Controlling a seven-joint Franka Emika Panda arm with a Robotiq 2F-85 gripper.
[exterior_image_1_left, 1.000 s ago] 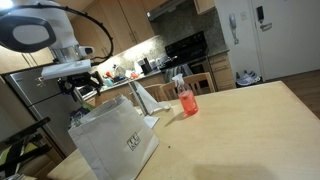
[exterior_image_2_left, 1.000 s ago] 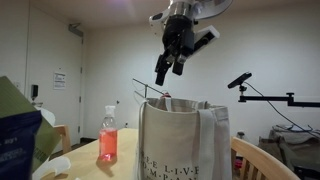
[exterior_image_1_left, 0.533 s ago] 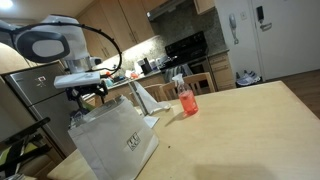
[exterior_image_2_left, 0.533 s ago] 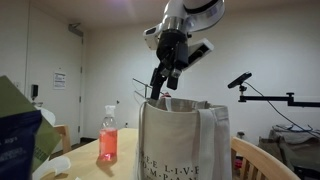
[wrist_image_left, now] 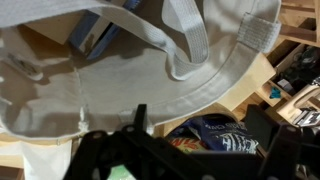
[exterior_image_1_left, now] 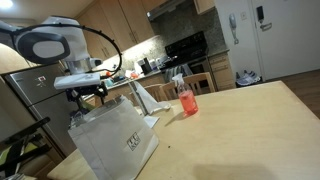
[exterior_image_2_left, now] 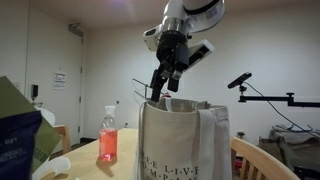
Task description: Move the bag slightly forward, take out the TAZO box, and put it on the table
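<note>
One bag: white cloth, upright at the lower left of an exterior view, close to the tabletop's near-left edge. Its mouth faces up and the handles flop down from the rim.
Gripper: hangs over the bag's mouth, left of the rim's middle, with its fingertips about level with the rim. Whether they touch the cloth cannot be told.
Jaws: spread wide with nothing between them. In the wrist view the two dark fingers stand apart along the bottom of the frame, over the bag's pale wall and looping handles.
TAZO box: cannot be made out in any view.
Table: bare tan surface runs from the bag's right side across the whole right half of the frame to the far edge.
Bottle: red-pink and upright at upper centre, beyond the bag and well apart from it.
White folded object: sits between bag and bottle, just beside the bag's upper right corner.
Snack bag: blue-and-white, at the left edge of the frame, apart from the bag.
</note>
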